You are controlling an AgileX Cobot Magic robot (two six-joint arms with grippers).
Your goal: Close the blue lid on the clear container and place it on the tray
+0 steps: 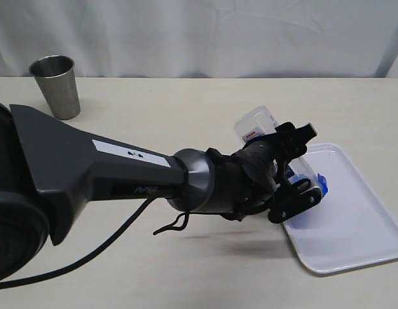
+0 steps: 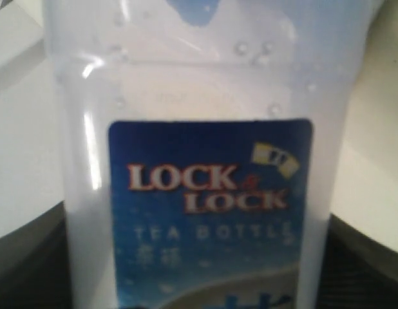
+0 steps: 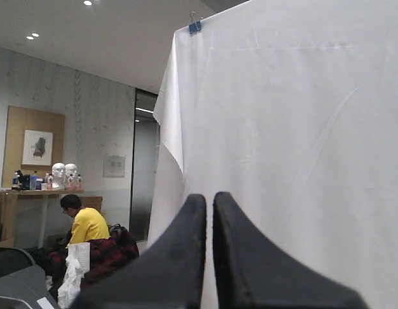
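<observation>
My left gripper [image 1: 295, 170] reaches across to the right side of the table and is shut on the clear container [image 1: 255, 123], one finger on each side of its body. The container lies tilted, its base toward the curtain. The blue lid [image 1: 322, 185] sits on its mouth end, over the left edge of the white tray [image 1: 366, 219]; whether it touches the tray I cannot tell. In the left wrist view the clear container [image 2: 199, 90] fills the picture, with its blue label [image 2: 208, 212] facing the camera. My right gripper [image 3: 209, 206] is shut and empty, pointing at a white curtain.
A steel cup [image 1: 56, 85] stands upright at the far left of the beige table [image 1: 186, 109]. A white curtain [image 1: 218, 32] hangs behind the table. My left arm's grey forearm [image 1: 109, 167] stretches across the table's front half.
</observation>
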